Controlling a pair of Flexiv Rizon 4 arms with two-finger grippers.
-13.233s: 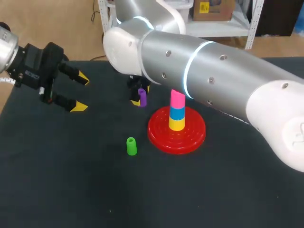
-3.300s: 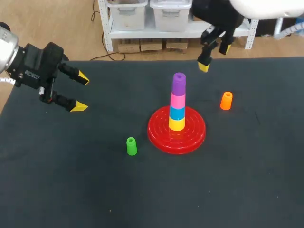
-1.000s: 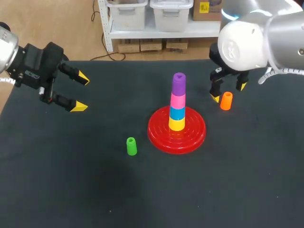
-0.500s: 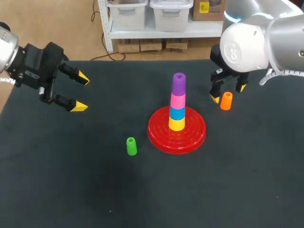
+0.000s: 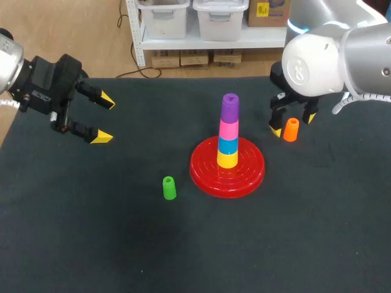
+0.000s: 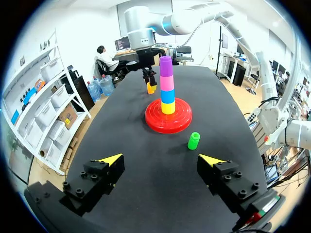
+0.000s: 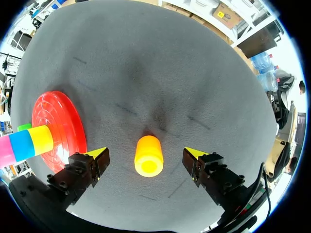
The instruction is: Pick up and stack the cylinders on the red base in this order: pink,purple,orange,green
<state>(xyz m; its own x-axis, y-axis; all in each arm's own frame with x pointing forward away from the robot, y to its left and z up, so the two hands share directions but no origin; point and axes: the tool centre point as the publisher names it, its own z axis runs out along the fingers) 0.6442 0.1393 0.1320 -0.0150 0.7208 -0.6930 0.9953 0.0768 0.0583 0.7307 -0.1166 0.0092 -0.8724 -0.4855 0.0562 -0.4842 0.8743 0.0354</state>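
Over the dark table (image 5: pixel 73 232) the right arm (image 5: pixel 330 61) holds the right gripper (image 7: pixel 146 154) spread wide, and the left gripper (image 5: pixel 104 118) hovers released at far left. The red base (image 5: pixel 244 174) sits mid-table under a stack topped by the purple cylinder (image 5: pixel 230 107) — the orange cylinder (image 5: pixel 291 129) stands upright inside the right gripper's gap, untouched, the green cylinder (image 5: pixel 168 187) near the base's left rim

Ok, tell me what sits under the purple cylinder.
Under the purple cylinder: a pink cylinder, a blue cylinder, a yellow cylinder, then the red base. The stack's core is covered.
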